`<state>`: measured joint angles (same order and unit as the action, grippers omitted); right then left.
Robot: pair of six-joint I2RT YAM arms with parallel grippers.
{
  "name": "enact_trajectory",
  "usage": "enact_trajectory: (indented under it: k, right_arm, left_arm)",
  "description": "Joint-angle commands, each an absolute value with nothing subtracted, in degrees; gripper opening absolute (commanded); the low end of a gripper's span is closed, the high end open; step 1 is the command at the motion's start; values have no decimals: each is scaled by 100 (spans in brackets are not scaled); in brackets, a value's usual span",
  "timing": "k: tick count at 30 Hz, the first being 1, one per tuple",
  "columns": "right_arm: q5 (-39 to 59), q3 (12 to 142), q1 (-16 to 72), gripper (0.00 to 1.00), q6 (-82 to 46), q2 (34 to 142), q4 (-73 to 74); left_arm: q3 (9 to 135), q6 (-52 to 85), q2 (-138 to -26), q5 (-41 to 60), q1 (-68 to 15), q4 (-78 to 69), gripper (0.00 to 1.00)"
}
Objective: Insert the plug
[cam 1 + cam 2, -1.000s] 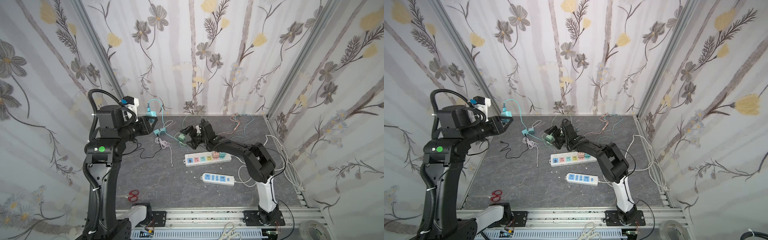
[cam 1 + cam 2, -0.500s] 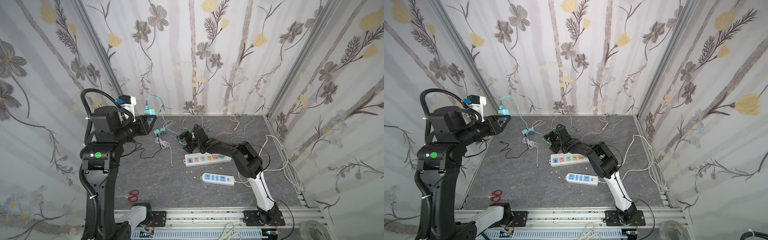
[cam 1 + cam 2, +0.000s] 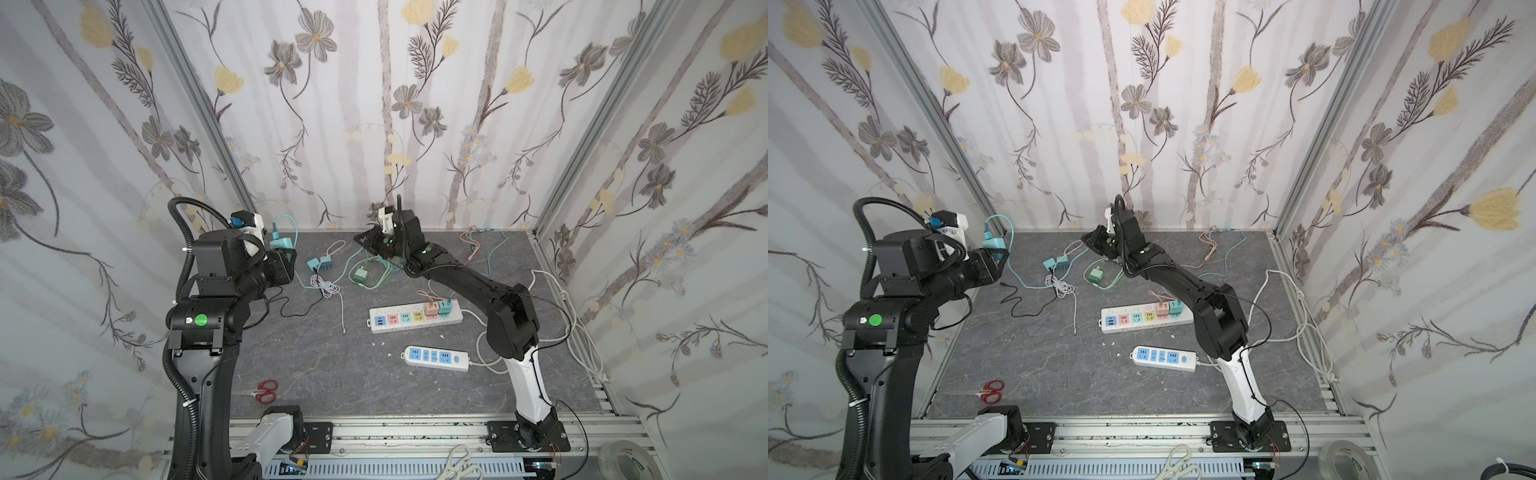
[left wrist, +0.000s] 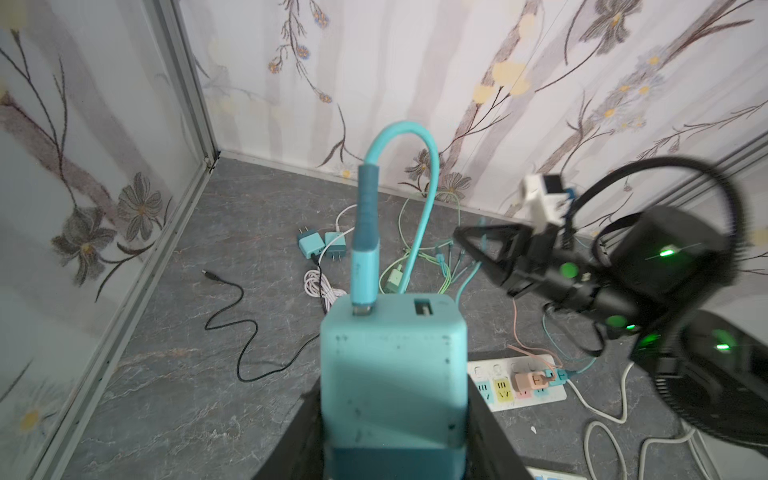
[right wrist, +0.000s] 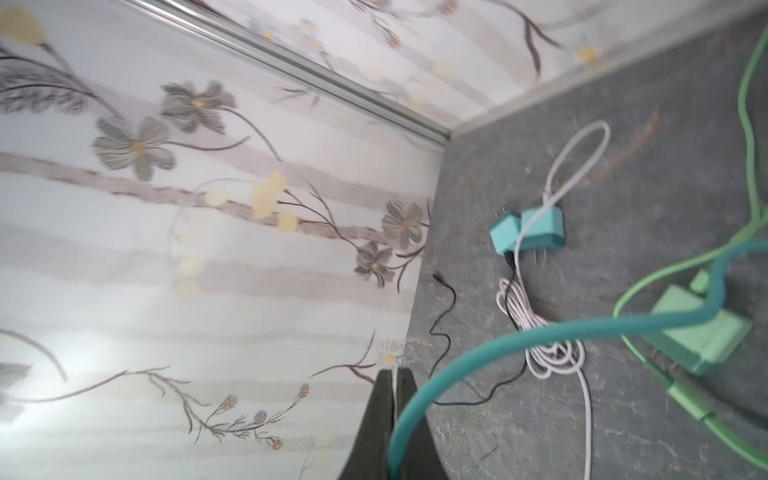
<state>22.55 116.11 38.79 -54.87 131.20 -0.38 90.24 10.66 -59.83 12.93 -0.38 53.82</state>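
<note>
The left end effector (image 3: 288,262), jaws part-way open, clamps a teal USB charger (image 4: 394,365) by its sides and holds it aloft over the rear left corner of the grey surface (image 3: 316,374). A teal cable (image 5: 540,332) is plugged into the charger's top. The cable runs past the right end effector (image 5: 392,399), whose fingers are pressed together above the rear middle. Whether they pinch the cable is unclear. A white power strip (image 3: 415,319) with coloured sockets lies right of centre, well apart from the charger. A pink adapter (image 3: 431,308) and a teal adapter (image 3: 444,307) are seated at its right end.
</note>
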Motion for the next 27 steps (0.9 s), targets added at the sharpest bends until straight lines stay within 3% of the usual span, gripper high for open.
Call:
enact_trajectory:
  k: [1,9,18,27]
  right_arm:
    - [2595,12210,3784,0,-3568,12771,-1167]
    - [2610,12652,3653,0,-1986,12129,-1957]
    - [2593,12467,3456,0,-2100,11770,-2063]
    - [2543,11425,3056,0,-2111,10879,-1681]
  left_arm:
    - [8892,992,-6011,1491,-44,5315,0]
    - [8706,978,-6047,2395,-96,5087,0]
    - [8620,859,-6129,3062,-369,5128,0]
    - [8490,940,-6376,3003,-1121,4965,0]
